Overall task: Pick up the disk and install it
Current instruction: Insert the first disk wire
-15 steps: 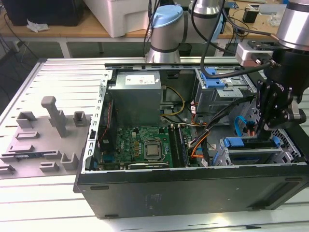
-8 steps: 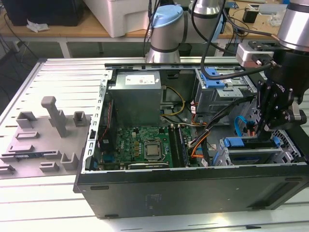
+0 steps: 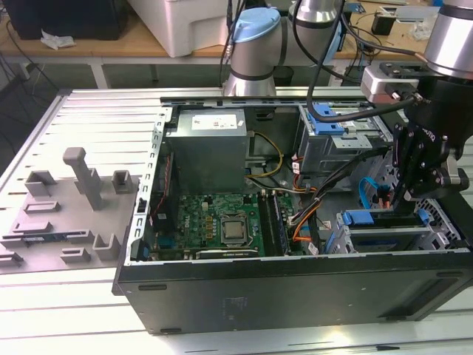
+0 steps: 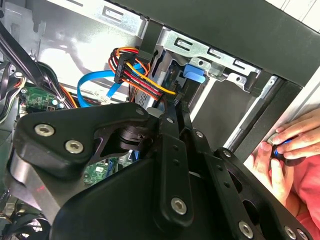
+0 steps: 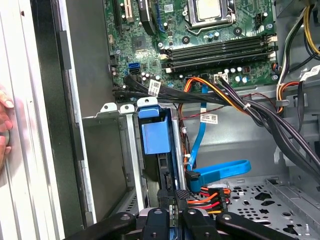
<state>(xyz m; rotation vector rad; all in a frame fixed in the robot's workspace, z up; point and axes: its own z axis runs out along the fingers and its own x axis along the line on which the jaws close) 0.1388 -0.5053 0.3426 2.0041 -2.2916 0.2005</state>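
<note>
arm (image 3: pixel 454 37): silver, blue-grey joint caps (image 3: pixel 255 41) | pincer (image 5: pixel 175 200): black (silver screws (image 4: pixel 74 146))

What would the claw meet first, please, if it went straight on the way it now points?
Probably the disk: in the first wrist view the claw points onto its blue-framed edge, which stands in the drive cage. Depth is unclear; they may be touching.

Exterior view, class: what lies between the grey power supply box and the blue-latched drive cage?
Loose cables, one yellow, between power supply box and drive cage, seen in the exterior view.
</note>
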